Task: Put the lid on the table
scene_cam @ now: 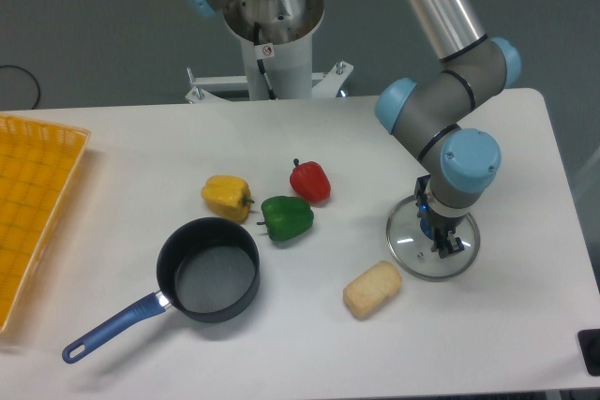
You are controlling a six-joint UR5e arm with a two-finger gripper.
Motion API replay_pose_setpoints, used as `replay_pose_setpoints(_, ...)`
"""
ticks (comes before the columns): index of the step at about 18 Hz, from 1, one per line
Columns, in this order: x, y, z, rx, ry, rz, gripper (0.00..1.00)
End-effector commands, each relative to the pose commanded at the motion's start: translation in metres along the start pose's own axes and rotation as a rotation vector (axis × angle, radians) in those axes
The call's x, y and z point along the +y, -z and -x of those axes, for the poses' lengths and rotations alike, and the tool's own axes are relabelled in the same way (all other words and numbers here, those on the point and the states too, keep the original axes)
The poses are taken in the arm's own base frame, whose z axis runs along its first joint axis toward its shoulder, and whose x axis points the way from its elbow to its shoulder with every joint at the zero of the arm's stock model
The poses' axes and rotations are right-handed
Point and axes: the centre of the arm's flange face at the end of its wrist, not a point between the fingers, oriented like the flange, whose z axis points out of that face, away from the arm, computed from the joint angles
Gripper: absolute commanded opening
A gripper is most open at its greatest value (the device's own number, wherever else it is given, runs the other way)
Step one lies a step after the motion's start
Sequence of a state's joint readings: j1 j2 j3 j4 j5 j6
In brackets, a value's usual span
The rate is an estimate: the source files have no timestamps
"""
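Observation:
The round glass lid, silver-rimmed, lies flat on the white table at the right, just right of a beige block. My gripper points straight down over the lid's centre and hides part of the knob. Its dark fingertips stand a little apart on either side of the knob, so the gripper looks open. The arm's grey and blue wrist covers the lid's back edge.
A beige block lies just left of the lid. Red, green and yellow peppers sit mid-table. A black saucepan with a blue handle stands front left. A yellow gridded tray overhangs the left edge.

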State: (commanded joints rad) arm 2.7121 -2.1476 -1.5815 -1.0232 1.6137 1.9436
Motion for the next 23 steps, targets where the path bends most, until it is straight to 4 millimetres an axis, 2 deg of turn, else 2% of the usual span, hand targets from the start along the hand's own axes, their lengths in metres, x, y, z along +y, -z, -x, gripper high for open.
replay_pose_setpoints(2,0.000,0.001,0.000,-0.001,-0.001,0.001,0.82)
replay_pose_setpoints(5,0.000,0.002,0.001,-0.004,-0.004,0.002,1.00)
replay_pose_setpoints(9,0.004,0.016,0.005,-0.030,-0.002,0.010,1.00)
replay_pose_setpoints(11,0.016,0.035,0.004,-0.054,0.013,0.016,1.00)
replay_pose_setpoints(14,0.017,0.065,-0.002,-0.095,0.022,0.024,1.00)
replay_pose_setpoints(16,0.011,0.083,-0.007,-0.105,0.029,0.020,1.00)
replay_pose_setpoints(20,0.006,0.107,-0.019,-0.074,0.022,-0.004,1.00)
replay_pose_setpoints(23,-0.012,0.121,-0.019,-0.088,-0.002,-0.001,1.00)
